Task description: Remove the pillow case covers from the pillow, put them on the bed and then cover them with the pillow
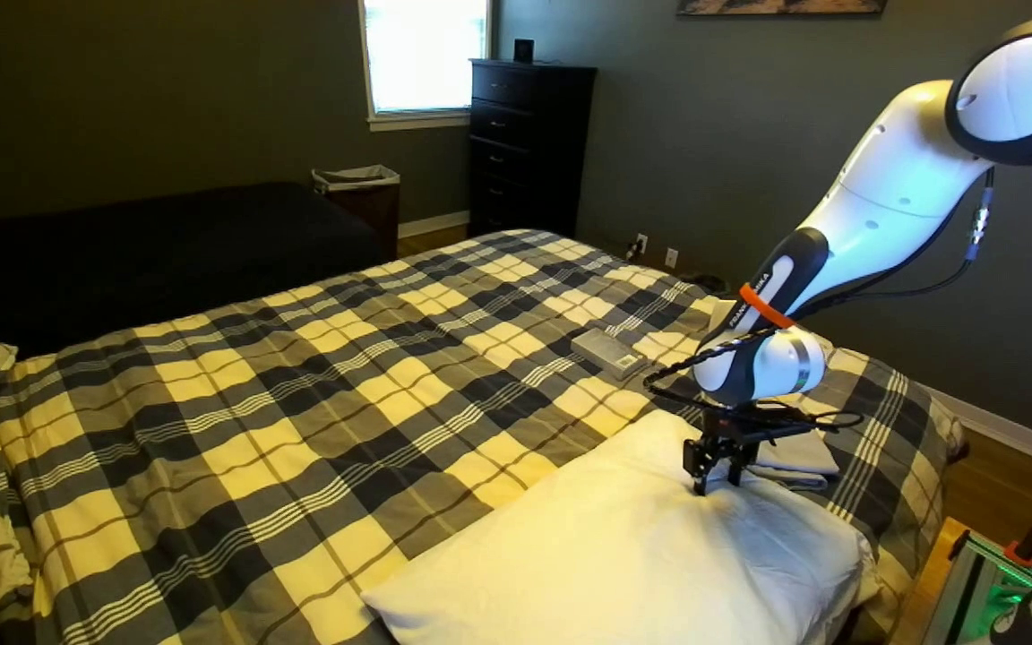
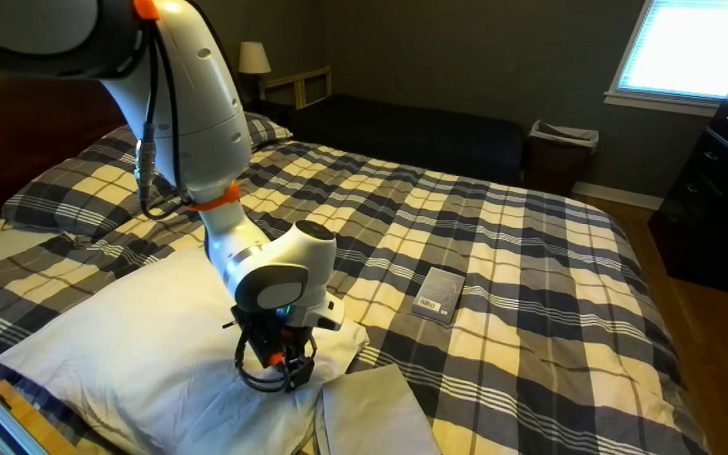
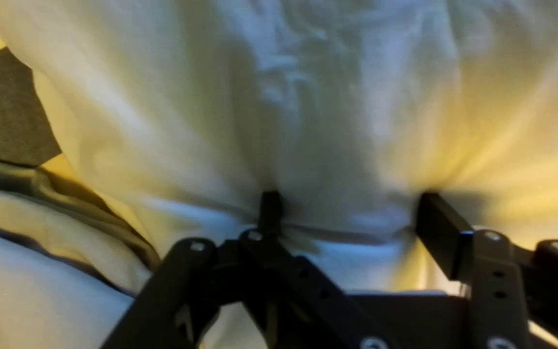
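The large white pillow [image 1: 570, 555] lies on the plaid bed [image 1: 301, 394] and shows in both exterior views [image 2: 149, 341]. The folded pale grey pillow case covers [image 2: 376, 411] lie on the bed against the pillow's edge. They are partly behind the gripper in an exterior view [image 1: 801, 455] and show at the lower left of the wrist view [image 3: 27, 295]. My gripper [image 1: 718, 485] points down onto the pillow near the edge beside the covers. In the wrist view the gripper [image 3: 349, 201] has its fingers wide apart, tips pressed into the white cloth [image 3: 162, 121], which dents and creases around them.
A flat grey box [image 1: 610, 352] lies on the bed beyond the pillow, also in an exterior view [image 2: 438, 295]. Plaid pillows [image 2: 79, 183] lie at the headboard. A metal-framed wooden stand [image 1: 973, 582] is at the bed's edge. A dark dresser [image 1: 529, 143] stands beyond the bed.
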{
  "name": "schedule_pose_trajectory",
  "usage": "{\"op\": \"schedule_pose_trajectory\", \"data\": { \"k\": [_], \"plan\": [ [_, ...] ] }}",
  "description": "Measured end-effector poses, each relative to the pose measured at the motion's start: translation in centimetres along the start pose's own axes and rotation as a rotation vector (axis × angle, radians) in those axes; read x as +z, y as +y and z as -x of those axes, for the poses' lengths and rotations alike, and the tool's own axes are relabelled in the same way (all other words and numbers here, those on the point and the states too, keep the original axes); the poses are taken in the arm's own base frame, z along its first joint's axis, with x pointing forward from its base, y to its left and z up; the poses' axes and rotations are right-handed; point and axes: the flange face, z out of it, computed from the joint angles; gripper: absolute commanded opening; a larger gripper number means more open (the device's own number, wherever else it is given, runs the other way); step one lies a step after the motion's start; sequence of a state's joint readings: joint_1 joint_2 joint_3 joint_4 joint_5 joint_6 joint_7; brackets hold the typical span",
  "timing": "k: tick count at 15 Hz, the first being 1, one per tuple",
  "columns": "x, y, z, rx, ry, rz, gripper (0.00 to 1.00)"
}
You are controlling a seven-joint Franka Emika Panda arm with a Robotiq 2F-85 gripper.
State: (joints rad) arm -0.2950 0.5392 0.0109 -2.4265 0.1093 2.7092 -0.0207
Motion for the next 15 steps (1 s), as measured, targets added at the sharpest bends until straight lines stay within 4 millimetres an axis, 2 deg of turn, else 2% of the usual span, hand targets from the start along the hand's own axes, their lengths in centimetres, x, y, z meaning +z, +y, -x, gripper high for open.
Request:
{"op": "schedule_pose_trajectory", "data": {
  "k": [5,6,15],
  "plan": [
    [-0.2,0.0,-0.5,0.001,0.001,-0.001,0.06],
    [-0.3,0.0,-0.6,0.000,-0.001,-0.001,0.01],
    [-2.4,-0.4,-0.8,-0.041,-0.027,-0.007,0.02]
  ]
}}
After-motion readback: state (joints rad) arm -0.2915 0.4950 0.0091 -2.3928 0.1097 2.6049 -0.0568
